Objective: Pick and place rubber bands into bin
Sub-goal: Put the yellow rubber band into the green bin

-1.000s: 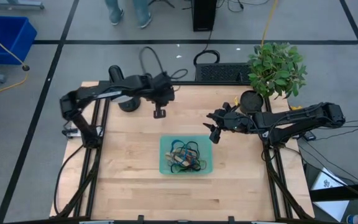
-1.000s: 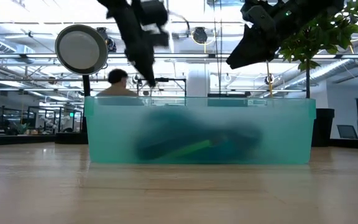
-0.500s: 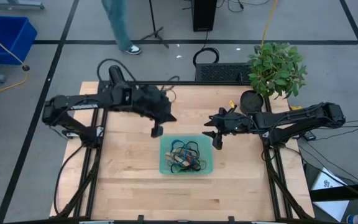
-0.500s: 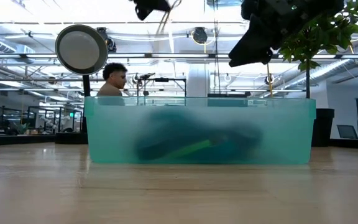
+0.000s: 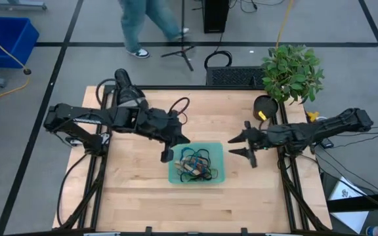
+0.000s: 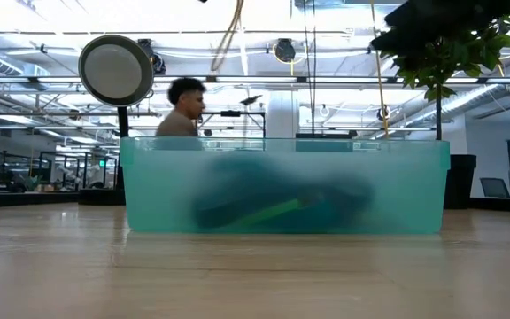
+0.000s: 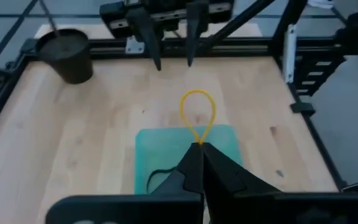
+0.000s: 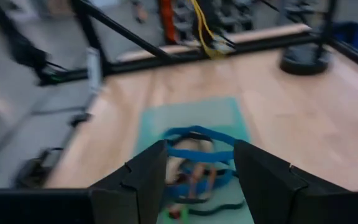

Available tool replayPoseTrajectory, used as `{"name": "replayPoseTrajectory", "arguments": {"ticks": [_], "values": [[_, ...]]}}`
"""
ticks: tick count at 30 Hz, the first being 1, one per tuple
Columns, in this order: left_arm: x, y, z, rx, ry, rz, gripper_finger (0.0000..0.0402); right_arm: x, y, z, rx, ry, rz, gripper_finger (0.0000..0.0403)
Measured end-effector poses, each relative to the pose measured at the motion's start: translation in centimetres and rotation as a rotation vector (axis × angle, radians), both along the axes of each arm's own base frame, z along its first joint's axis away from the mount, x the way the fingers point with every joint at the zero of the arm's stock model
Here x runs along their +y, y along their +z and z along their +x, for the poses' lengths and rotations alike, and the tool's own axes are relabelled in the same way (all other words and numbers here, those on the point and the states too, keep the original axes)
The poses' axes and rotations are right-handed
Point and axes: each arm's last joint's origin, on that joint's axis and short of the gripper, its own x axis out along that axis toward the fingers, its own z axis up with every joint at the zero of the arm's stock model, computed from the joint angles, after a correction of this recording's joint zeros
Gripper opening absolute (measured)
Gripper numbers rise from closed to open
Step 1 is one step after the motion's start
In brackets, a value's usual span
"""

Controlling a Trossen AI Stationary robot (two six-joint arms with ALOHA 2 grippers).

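Left gripper (image 7: 199, 149) pinched shut on a yellow band (image 7: 197, 113), poised over the bin's (image 5: 217, 149) left edge at frame centre for dropping onto the bands (image 5: 195, 164) inside; right gripper (image 5: 249, 145) spread open, empty, right of it.

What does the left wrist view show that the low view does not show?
Only the left wrist view shows the left gripper, shut on a yellow rubber band whose loop hangs over the bin, and the right gripper open across the table. Only the low view shows a person in the room behind, and the round lamp. Both views show the teal bin on the wooden table, with dark rubber bands inside it.
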Motion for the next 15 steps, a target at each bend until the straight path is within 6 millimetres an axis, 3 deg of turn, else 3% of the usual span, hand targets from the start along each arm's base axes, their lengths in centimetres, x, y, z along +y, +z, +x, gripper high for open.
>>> {"name": "replayPoseTrajectory", "arguments": {"ticks": [6,15], "values": [[-1.1,-0.7,0.3,-0.038,0.005,-0.007,0.0,0.1,-0.7,-2.7,-0.126,0.108,0.075,0.018],[-1.7,-5.3,1.1,-0.1,0.005,-0.092,0.0,-0.1,-1.8,-4.9,-0.204,0.139,0.043,0.018]]}}
